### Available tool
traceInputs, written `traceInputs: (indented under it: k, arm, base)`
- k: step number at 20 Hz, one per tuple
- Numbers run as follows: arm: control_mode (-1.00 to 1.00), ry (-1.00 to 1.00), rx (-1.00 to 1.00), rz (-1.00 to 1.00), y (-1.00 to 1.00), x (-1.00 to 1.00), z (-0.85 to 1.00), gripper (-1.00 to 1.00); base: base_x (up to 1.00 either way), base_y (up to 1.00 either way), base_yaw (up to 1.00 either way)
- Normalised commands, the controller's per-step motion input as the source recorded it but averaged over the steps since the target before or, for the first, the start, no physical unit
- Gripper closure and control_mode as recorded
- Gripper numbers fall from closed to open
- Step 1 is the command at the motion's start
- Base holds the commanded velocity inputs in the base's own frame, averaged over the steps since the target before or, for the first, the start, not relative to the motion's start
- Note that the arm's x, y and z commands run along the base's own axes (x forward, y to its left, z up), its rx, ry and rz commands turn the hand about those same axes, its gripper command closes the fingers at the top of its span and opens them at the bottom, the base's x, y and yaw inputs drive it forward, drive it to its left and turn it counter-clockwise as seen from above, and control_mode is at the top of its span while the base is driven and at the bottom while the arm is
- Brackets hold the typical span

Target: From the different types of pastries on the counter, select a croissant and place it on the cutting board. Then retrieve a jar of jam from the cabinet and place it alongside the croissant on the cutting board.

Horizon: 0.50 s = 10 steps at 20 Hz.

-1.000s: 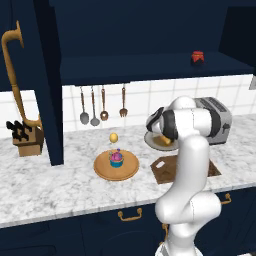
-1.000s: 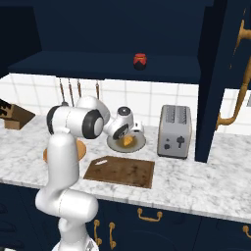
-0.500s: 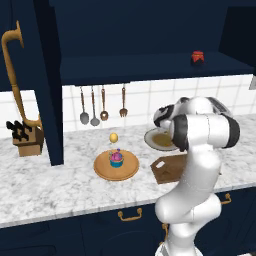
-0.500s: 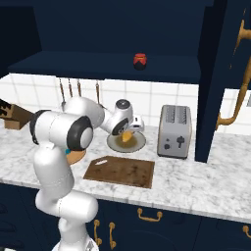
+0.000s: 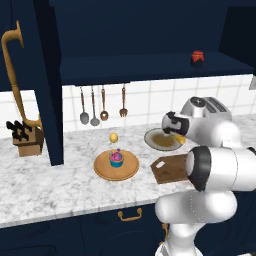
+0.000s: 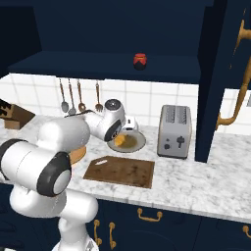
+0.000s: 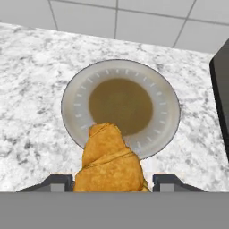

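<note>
While we carry the croissant (image 7: 109, 163), the hand view has it pinched between the two dark fingertips (image 7: 57, 182), hanging over the near rim of the grey plate (image 7: 166, 107), its tip overlapping the edge of the brown centre; marbled counter (image 7: 31, 80) around it, white tiles behind. From the left base view, our gripper (image 5: 176, 131) sits above that plate (image 5: 155, 142), a sliver of yellow showing at its edge; cutting board (image 5: 172, 170) lies just in front, partly behind our elbow, so the drop should be a short pull toward us. Cupcake (image 5: 116, 158) sits on the round wooden plate (image 5: 102, 170), bun (image 5: 114, 137) behind it on the counter, both untouched. Jar of jam (image 5: 198, 57) waits on the cabinet (image 5: 140, 67) shelf. From the right base view, gripper (image 6: 119, 138) clamped on the croissant (image 6: 120, 141) over the plate; board (image 6: 120, 171) bare, pale patch at its left corner; toaster (image 6: 174, 131) right of the plate, so we judge a straight retreat keeps clear of it. Jar (image 6: 140, 61) up on the shelf.
</note>
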Motion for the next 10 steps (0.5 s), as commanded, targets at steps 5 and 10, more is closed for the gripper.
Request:
traceInputs:
  k: [5, 10]
  arm:
    - [-1.0, -0.02, 0.0, 0.0, 0.02, -0.99, 0.14, 1.0]
    - [-1.0, -0.02, 0.0, 0.0, 0.08, -0.81, -0.02, 1.0]
  base:
    - [0.0, 0.0, 0.0]
    - [0.0, 0.0, 0.0]
